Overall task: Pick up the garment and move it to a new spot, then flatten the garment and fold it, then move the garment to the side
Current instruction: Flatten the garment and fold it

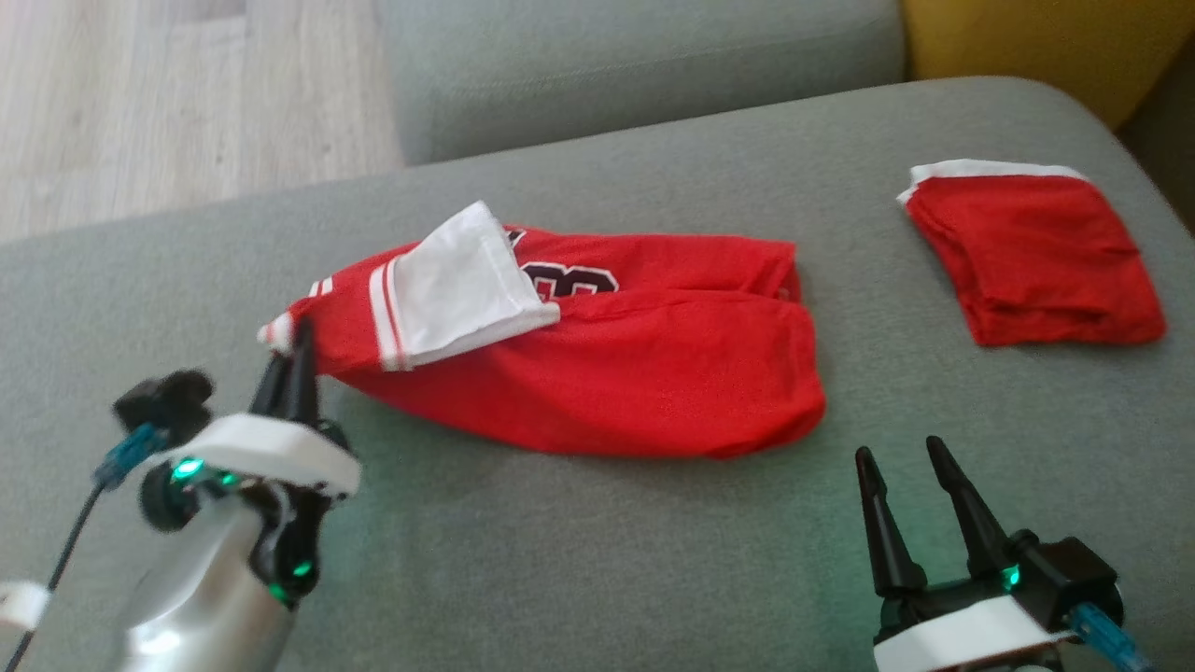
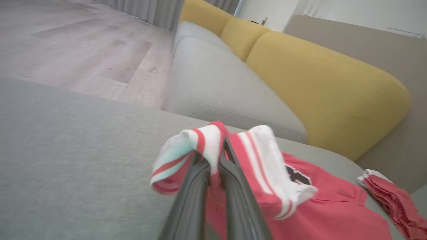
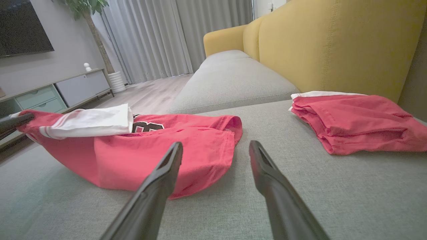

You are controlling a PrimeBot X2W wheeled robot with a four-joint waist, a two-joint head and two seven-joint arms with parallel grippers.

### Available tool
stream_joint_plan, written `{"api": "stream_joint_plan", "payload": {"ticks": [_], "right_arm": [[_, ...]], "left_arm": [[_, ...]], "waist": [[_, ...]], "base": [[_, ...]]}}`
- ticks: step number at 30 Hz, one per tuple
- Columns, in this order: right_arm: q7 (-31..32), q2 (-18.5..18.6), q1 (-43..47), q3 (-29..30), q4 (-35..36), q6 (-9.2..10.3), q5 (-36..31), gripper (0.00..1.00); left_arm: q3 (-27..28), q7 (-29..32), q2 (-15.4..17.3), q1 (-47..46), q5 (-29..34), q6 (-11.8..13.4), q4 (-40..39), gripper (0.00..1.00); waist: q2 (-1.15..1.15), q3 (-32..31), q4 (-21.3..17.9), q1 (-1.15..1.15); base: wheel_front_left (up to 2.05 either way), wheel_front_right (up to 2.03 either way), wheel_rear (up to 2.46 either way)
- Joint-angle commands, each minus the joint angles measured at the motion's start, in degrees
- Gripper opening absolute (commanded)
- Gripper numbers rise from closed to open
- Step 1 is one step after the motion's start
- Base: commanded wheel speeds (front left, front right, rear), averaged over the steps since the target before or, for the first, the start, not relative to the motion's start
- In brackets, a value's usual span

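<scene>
From the head view, the garment (image 1: 597, 373) is a red jersey with white, red-striped trim and part of a black-and-white number showing. It lies crumpled in the middle of the grey seat cushion (image 1: 653, 560), with a white panel turned over on top of its left half. The left gripper (image 1: 301, 331) sits at the lower left, clenched on the jersey's left tip, which is drawn out into a point. The right gripper (image 1: 896, 453) is at the lower right, released, with its two fingers apart above bare cushion, near the jersey's lower right edge but not touching it. A folded red cloth (image 1: 1032, 257) with a white edge lies well apart at the upper right.

In the left wrist view, the two dark fingers are pressed together on the striped trim, which bunches and flops over on both sides of them. The red body of the jersey trails off to the lower right. Beyond it are a yellow backrest (image 2: 320, 83) and a wooden floor (image 2: 83, 50).

In the right wrist view, the open fingers frame the jersey's near edge. The garment sags low on the cushion, and its left end is lifted. The folded cloth rests at the right, beside the backrest.
</scene>
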State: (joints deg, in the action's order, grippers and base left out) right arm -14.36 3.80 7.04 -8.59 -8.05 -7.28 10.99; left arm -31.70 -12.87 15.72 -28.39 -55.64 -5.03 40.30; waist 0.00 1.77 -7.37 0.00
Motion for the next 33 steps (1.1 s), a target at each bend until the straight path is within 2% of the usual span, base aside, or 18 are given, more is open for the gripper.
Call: {"api": "stream_joint_plan", "payload": {"ticks": [1, 6, 7, 8, 9, 11, 14, 17, 20, 23, 29, 33], "right_arm": [[-0.63, 0.41, -1.56, -0.99, 2.01, -0.21, -0.4, 1.0], [-0.63, 0.68, -1.99, -0.93, 1.9, -0.21, -0.46, 1.0], [-0.63, 0.66, -1.93, -0.9, 1.84, -0.21, -0.47, 1.0], [-0.63, 0.65, -1.86, -0.94, 1.76, -0.21, -0.47, 1.0], [-0.63, 0.63, -1.78, -0.92, 1.7, -0.21, -0.46, 1.0], [-0.63, 0.6, -1.65, -0.85, 1.62, -0.21, -0.45, 1.0], [-0.63, 0.53, -1.61, -0.74, 1.59, -0.21, -0.47, 1.0], [-0.63, 0.59, -1.91, -0.86, 1.52, -0.21, -0.48, 1.0], [-0.63, 0.83, -2.42, -1.13, 1.54, -0.21, -0.44, 1.0], [-0.63, 1.15, -2.84, -1.35, 1.58, -0.21, -0.45, 1.0], [-0.63, 1.79, -3.45, -2.0, 1.41, -0.21, -0.38, 1.0], [-0.63, 2.17, -4.23, -2.47, 1.19, -0.21, -0.31, 1.0]], "left_arm": [[3.34, -1.14, 2.53, -2.73, -0.45, 0.34, -2.14, 0.0], [5.27, -1.81, 4.18, 2.06, -0.03, 1.46, -3.25, 0.0], [5.63, -1.9, 4.23, 2.89, 0.27, 1.79, -3.5, 0.13], [6.07, -1.98, 4.23, 3.65, 0.76, 2.21, -3.88, 0.7], [6.55, -2.04, 4.2, 4.35, 1.53, 2.81, -4.38, 1.0], [8.48, -2.08, 4.38, 5.43, 5.42, 4.87, -7.06, 1.0], [11.93, -2.1, 3.62, 8.13, 15.54, 10.1, -14.09, 1.0], [10.97, -2.11, 2.09, 11.32, 25.82, 12.51, -20.72, 1.0], [7.07, -2.12, 0.94, 12.69, 34.2, 12.76, -24.26, 1.0], [1.99, -2.12, -0.25, 12.0, 39.86, 11.5, -23.44, 1.0], [-6.05, 0.82, -3.83, 5.22, 46.43, 9.2, -13.27, 1.0], [-8.63, 1.82, -6.24, -0.42, 49.68, 9.61, -6.46, 1.0]], "waist": [[0.0, 1.48, 1.27, 0.0], [0.0, 2.81, 2.34, 0.0], [0.0, 2.92, 2.6, 0.0], [0.0, 2.99, 2.78, 0.0], [0.0, 3.04, 2.99, 0.0], [0.0, 3.14, 3.43, 0.0], [0.0, 3.16, 3.95, 0.0], [0.0, 3.31, 4.14, 0.0], [0.0, 3.78, 4.11, 0.0], [0.0, 4.37, 3.95, 0.0], [0.0, 5.92, 3.13, 0.0], [0.0, 6.93, 2.25, 0.0]], "base": [[0.0, 0.0, 0.0], [0.0, 0.0, 0.0], [0.0, 0.0, 0.0], [0.0, 0.0, 0.0], [0.0, 0.0, 0.0], [0.0, 0.0, 0.0], [0.0, 0.0, 0.0], [0.0, 0.0, 0.0], [0.0, 0.0, 0.0], [0.0, 0.0, 0.0], [0.0, 0.0, 0.0], [0.0, 0.0, 0.0]]}}
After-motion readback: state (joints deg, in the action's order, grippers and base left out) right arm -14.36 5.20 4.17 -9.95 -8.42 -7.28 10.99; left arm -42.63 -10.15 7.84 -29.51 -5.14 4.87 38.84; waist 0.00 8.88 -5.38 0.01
